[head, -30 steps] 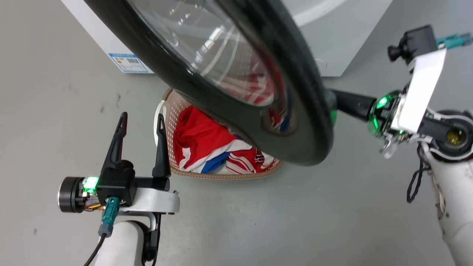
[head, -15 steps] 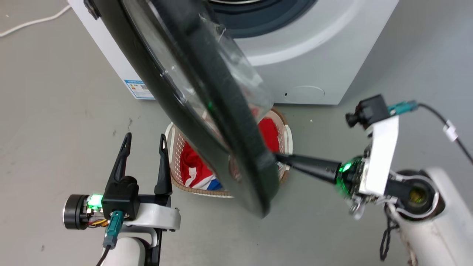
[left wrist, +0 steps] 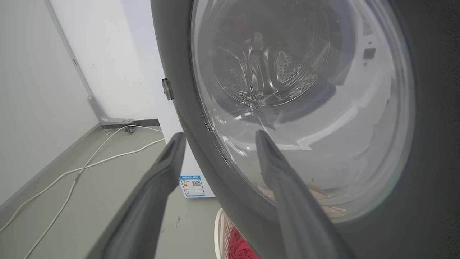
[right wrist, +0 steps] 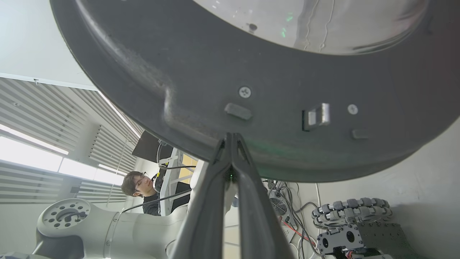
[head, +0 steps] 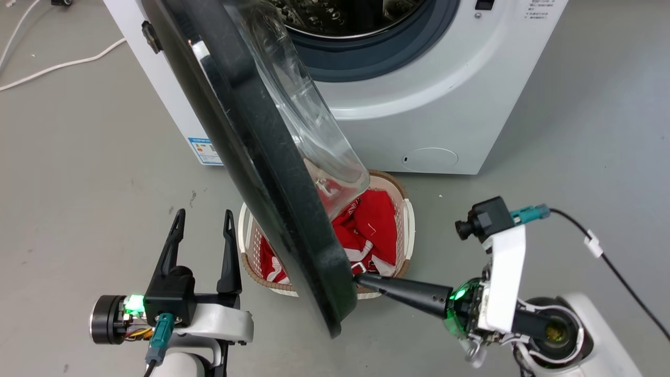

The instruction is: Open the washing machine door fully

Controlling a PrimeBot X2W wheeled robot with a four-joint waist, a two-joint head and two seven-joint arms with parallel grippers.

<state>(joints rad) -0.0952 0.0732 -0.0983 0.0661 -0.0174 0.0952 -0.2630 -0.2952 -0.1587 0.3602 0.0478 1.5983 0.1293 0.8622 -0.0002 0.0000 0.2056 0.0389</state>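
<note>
The washing machine (head: 460,99) stands at the top of the head view with its steel drum mouth (head: 340,15) uncovered. The washing machine door (head: 251,157) hangs swung out, nearly edge-on, its glass bowl (head: 309,125) bulging to the right. My right gripper (head: 360,278) is shut, and its tips press on the inner face of the door's lower rim. In the right wrist view the right gripper (right wrist: 230,137) touches the dark rim (right wrist: 187,72) left of a metal latch (right wrist: 318,117). My left gripper (head: 204,215) stands open on the door's outer side, holding nothing. The left gripper (left wrist: 219,136) faces the door glass (left wrist: 298,108).
A cream laundry basket (head: 411,220) with red clothes sits on the floor under the door. White cables (head: 52,65) lie on the floor at the far left. A small round flap (head: 429,158) and a blue label (head: 201,151) mark the machine's base. A person (right wrist: 138,187) sits behind my body.
The head camera has lifted, so more of the machine's front shows. The door has swung further open toward the left, with my shut right gripper following on its inner rim. The left gripper moved a little.
</note>
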